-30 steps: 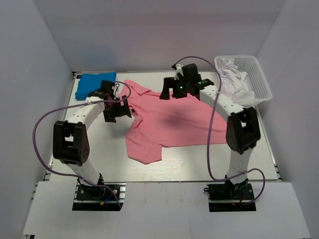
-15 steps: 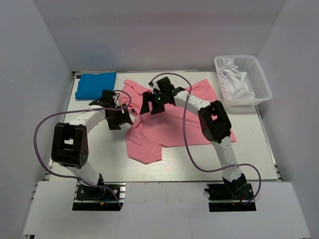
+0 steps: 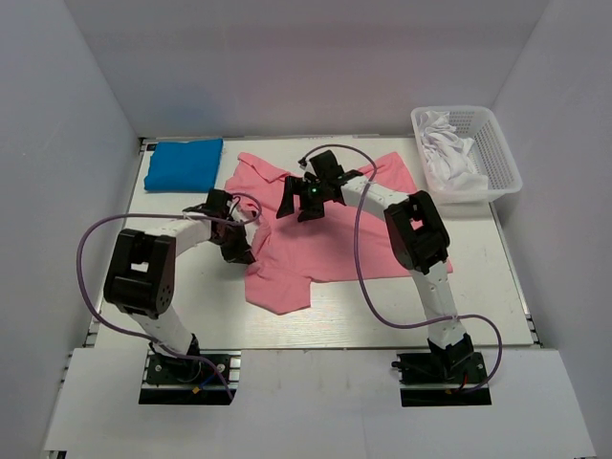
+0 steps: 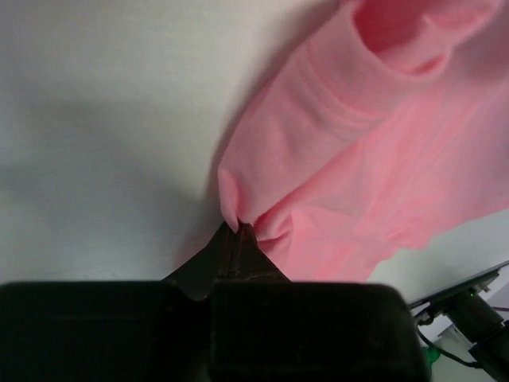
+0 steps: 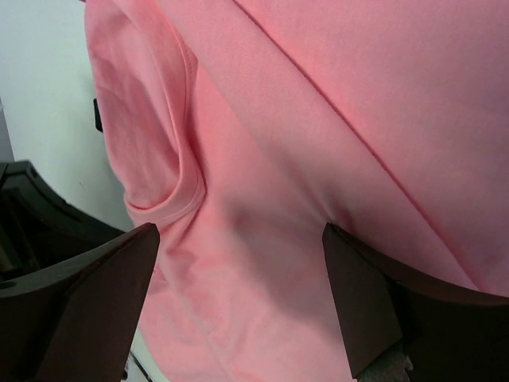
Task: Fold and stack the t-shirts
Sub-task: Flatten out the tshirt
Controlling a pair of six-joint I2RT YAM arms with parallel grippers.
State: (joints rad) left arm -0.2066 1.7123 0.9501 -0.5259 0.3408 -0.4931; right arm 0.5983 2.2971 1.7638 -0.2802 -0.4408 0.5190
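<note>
Salmon-pink t-shirt (image 4: 358, 159) is gripped at its edge by the closed left jaws, cloth bunched at their tips. The right jaws are spread wide over its body.

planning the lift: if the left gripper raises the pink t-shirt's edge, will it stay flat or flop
Likely floppy: the pink t-shirt bunches into soft folds where the left gripper pinches its edge. Probably light, being thin cloth, so the rest should drape and drag.
</note>
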